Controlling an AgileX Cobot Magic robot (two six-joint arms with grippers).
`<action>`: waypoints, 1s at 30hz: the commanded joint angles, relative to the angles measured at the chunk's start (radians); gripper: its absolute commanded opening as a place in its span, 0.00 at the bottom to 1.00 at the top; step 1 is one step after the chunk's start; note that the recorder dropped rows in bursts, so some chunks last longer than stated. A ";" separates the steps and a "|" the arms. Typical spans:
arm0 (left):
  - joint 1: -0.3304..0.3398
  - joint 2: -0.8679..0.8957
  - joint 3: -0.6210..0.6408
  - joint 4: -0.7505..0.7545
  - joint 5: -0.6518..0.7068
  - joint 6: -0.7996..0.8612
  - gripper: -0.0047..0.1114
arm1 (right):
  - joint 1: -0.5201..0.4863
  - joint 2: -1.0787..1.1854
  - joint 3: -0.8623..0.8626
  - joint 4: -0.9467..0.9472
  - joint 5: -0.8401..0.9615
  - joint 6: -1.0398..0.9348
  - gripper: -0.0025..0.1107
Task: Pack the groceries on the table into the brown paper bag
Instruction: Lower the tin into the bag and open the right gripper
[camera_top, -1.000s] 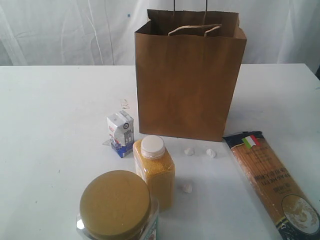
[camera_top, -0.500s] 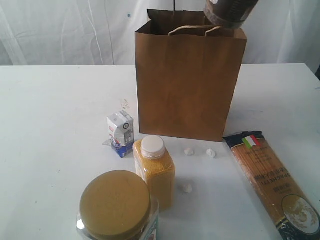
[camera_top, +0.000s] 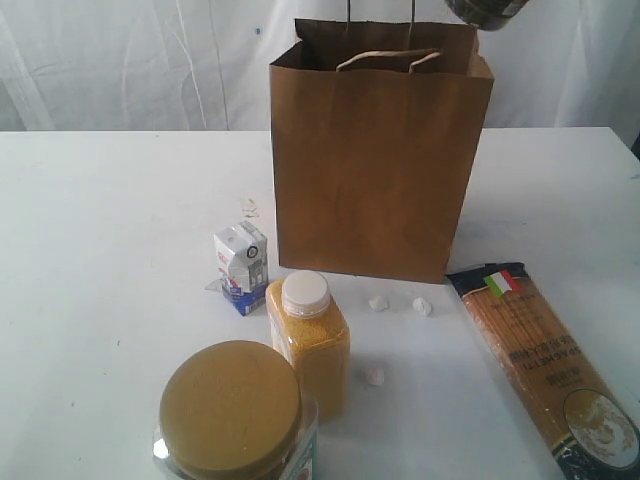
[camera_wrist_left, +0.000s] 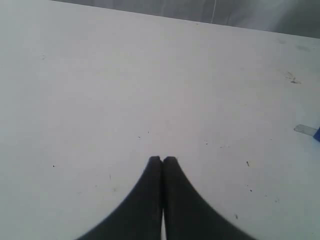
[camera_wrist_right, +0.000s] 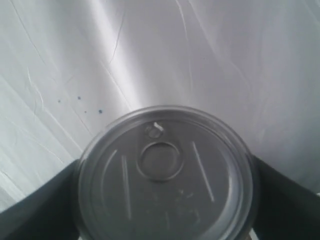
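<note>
Exterior view: the tall kraft-brown paper bag (camera_top: 380, 170) stands open near the white tabletop's (camera_top: 100, 220) far edge. The dark silver-lidded jar (camera_top: 485, 10) hangs above its right rim, likely for lowering in.

Left wrist view: left gripper (camera_wrist_left: 162, 161) pinched closed, empty, idle over bare tabletop.

Right wrist view: right gripper (camera_wrist_right: 165, 170) clasps the jar's sides.

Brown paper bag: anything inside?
Only the brown paper bag's inner back wall and twisted handles show at its open top. Its front wall hides the interior, so contents cannot be told. The dark silver-lidded jar hangs above its right corner, outside.
</note>
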 joint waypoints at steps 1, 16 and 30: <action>-0.004 -0.004 0.004 -0.010 -0.003 -0.006 0.04 | 0.001 0.026 -0.016 -0.029 -0.075 0.095 0.21; -0.004 -0.004 0.004 -0.010 -0.003 -0.006 0.04 | 0.005 0.136 -0.016 -0.155 -0.139 0.124 0.21; -0.004 -0.004 0.004 -0.010 -0.003 -0.006 0.04 | 0.119 0.114 -0.016 -0.474 -0.140 0.165 0.21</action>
